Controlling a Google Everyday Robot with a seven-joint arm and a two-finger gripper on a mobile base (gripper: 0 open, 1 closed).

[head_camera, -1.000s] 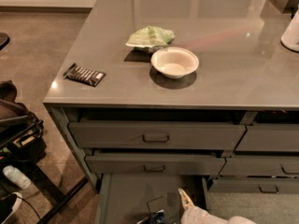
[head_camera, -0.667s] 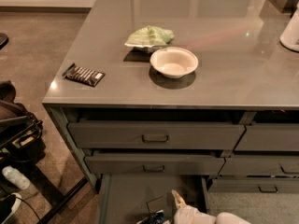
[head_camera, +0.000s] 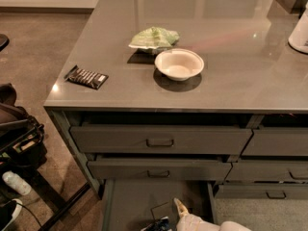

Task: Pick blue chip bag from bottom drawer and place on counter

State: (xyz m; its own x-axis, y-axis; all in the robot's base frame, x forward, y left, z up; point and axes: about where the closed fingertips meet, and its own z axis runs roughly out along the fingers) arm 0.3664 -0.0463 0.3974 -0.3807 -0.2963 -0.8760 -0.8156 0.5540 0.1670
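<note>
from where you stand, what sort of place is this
Probably a kitchen or break area, though that's a guess: a glossy grey counter over stacked drawers, with a white bowl and a pale green bag on top. The hand is down at the open bottom drawer.

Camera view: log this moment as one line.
stage: pick | gripper: inside open grey-green bottom drawer, beside dark-blue foil chip bag | glossy grey counter: bag not yet there

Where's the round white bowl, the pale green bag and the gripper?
Round white bowl (head_camera: 179,64): camera view, inside.
Pale green bag (head_camera: 155,37): camera view, crumpled top.
Gripper (head_camera: 179,207): camera view, tip, over bottom drawer (head_camera: 131,200).
</note>
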